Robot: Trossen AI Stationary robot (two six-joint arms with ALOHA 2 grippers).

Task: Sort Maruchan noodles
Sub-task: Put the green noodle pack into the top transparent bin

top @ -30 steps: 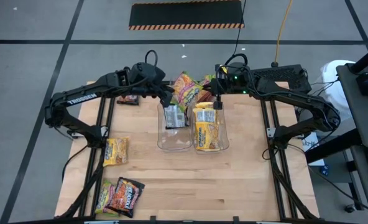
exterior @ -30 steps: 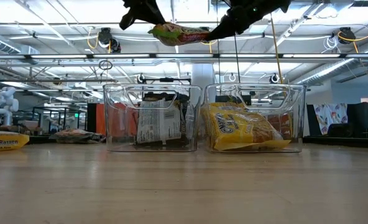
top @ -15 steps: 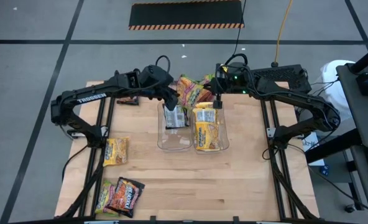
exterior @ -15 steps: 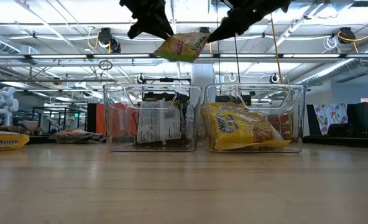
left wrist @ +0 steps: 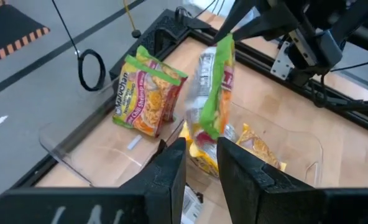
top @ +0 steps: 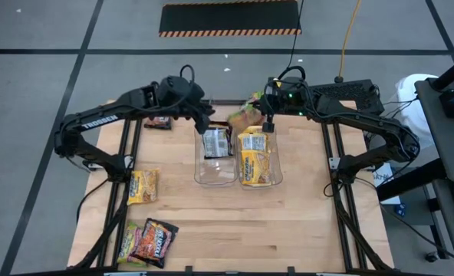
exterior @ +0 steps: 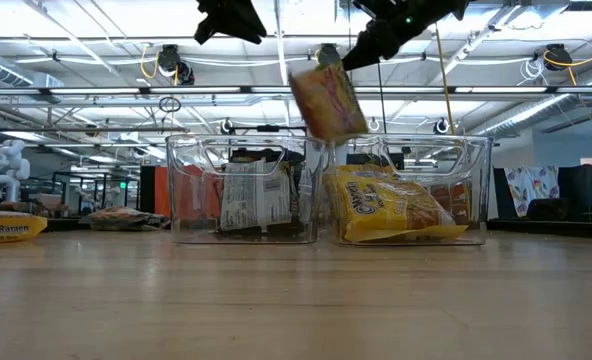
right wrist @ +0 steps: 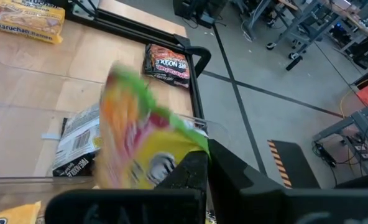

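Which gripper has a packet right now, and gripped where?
The right gripper is shut on the top edge of a pink-green noodle packet, which hangs above the bins. The left gripper is open and holds nothing.

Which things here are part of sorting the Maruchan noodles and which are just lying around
Part of the job:
pink-green packet hanging from the shut right gripper
open left gripper
dark packet in the left bin
yellow packets in the right bin
loose packets on the table

Lying about:
orange cable
striped floor mat
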